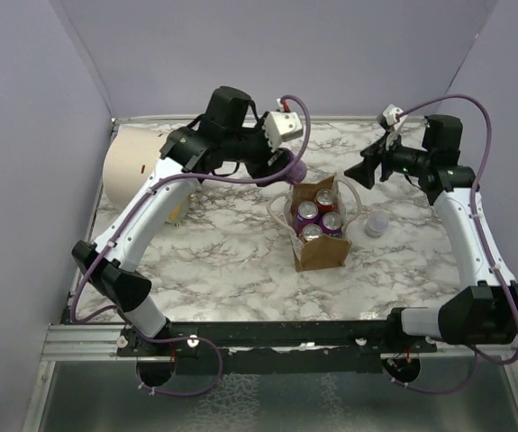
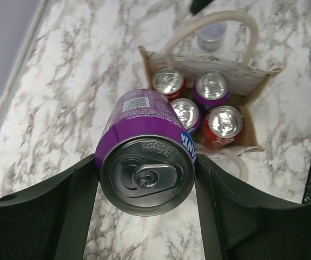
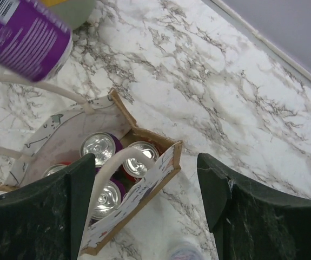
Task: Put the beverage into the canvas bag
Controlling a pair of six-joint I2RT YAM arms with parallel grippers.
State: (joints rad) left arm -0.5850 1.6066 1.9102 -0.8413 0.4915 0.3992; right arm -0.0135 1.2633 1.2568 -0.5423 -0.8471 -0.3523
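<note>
— What is the left gripper (image 2: 147, 187) doing?

— It is clamping the purple beverage can (image 2: 144, 141) by its sides, one finger pressing on each side, the can's pull-tab end facing the wrist camera. It is holding the can in the air, above the marble table (image 1: 222, 261) and just beside the far left corner of the canvas bag (image 1: 320, 254). The can is not touching the bag.

— And the bag itself?

— It is standing upright between the two arms with its mouth open. Four cans (image 2: 198, 103) are sitting inside, tops up, packing the space.

— What is the right gripper (image 3: 144, 184) showing?

— Its fingers are standing wide apart and are gripping nothing. It is hovering over the bag's right side, and one white handle (image 3: 109, 165) is arching up just beside one finger.

— Anything else lying about?

— A small clear container (image 1: 377, 222) is sitting near the bag's right side, and a big cream cylinder (image 1: 137, 166) is lying at the far left.
</note>
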